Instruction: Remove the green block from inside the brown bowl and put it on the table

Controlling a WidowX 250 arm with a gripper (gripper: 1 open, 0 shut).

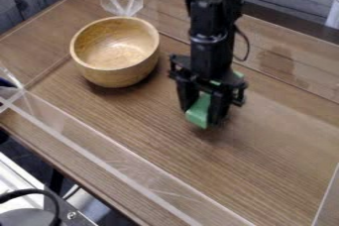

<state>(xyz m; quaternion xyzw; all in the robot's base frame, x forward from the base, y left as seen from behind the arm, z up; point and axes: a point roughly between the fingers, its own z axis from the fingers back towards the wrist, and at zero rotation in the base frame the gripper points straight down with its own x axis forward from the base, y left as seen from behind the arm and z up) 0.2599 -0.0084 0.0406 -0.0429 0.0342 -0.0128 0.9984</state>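
1. Wood-grain planks are running beneath our work, the brown tabletop (133,175) spreading toward us and clear low walling (82,143) edging it at seven o'clock.
2. We are seeing the green block (201,112) near the middle of the view, at about four o'clock from the round light-brown wooden bowl (114,52), outside its rim and well apart from it.
3. Our black two-fingered gripper (204,103) is closed on the block, its fingers partly covering the green; whether the underside is touching the wood, we cannot tell.
4. We are judging the block light and stiff, not fragile, perhaps a little slippery on its smooth faces; gripping across the narrow width near mid-length should be keeping it from swinging.
5. Our dark arm is reaching in from twelve o'clock, slightly toward one, with the claw pointing down toward six o'clock and the block sitting at a slant between the fingers.
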